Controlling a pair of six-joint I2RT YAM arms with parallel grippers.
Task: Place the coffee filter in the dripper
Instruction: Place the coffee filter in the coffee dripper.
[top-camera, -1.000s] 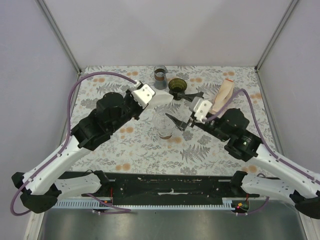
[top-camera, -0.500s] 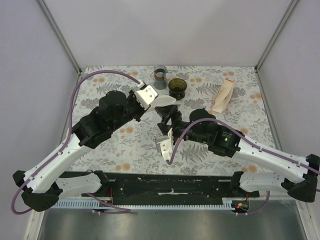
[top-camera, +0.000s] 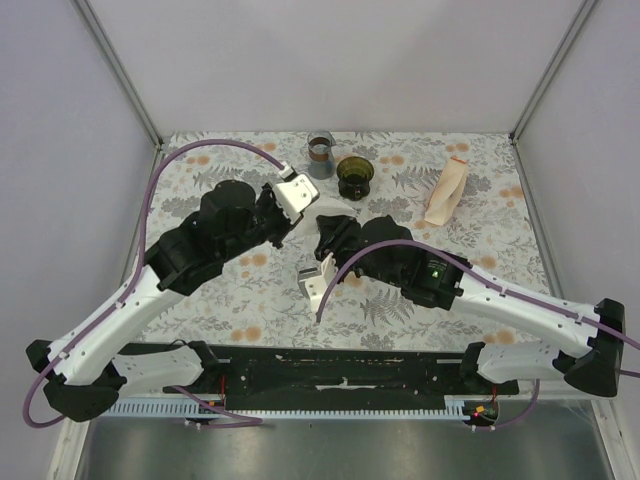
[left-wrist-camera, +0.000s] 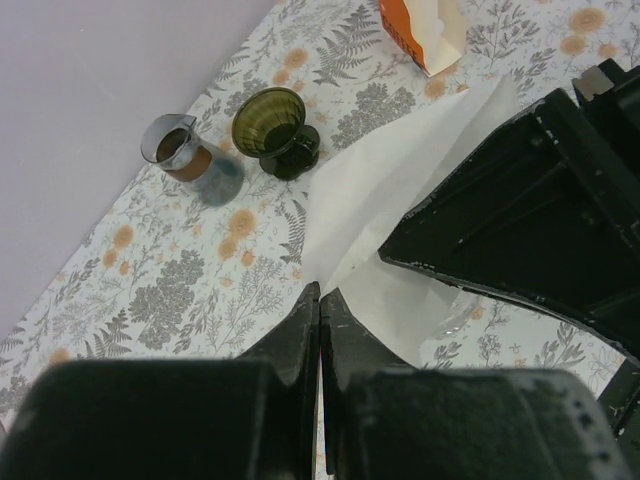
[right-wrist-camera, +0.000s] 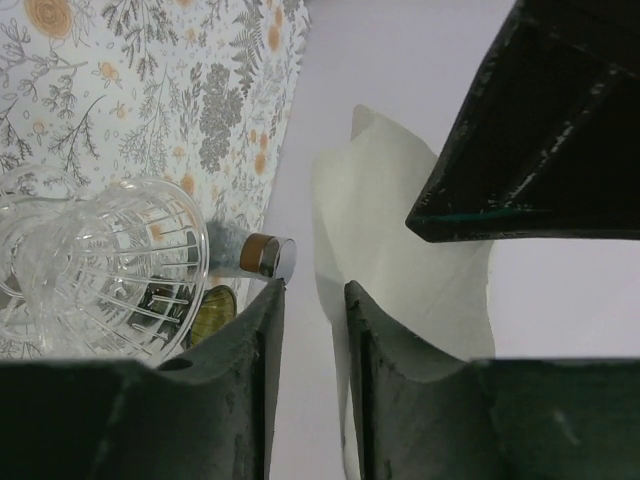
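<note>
My left gripper (left-wrist-camera: 320, 292) is shut on the lower tip of the coffee filter (left-wrist-camera: 400, 190), a white paper fan held above the table's middle (top-camera: 325, 207). My right gripper (right-wrist-camera: 313, 295) comes up from below with its jaws a narrow gap apart. The filter's (right-wrist-camera: 400, 270) edge lies in that gap, beside one finger (right-wrist-camera: 385, 350). In the top view the right gripper (top-camera: 330, 230) sits just under the paper. The cup (top-camera: 355, 176), dark olive green, stands empty at the back (left-wrist-camera: 272, 125), beyond both grippers.
A glass jar with a brown band (top-camera: 320, 153) stands left of the cup. A peach packet (top-camera: 446, 194) lies at the back right. A clear glass carafe (right-wrist-camera: 100, 265) sits under my right arm. Grey walls close in the table.
My right arm has shifted a little to the left, rolled over, and its jaws have narrowed around the filter's edge. The left gripper has held the filter still.
</note>
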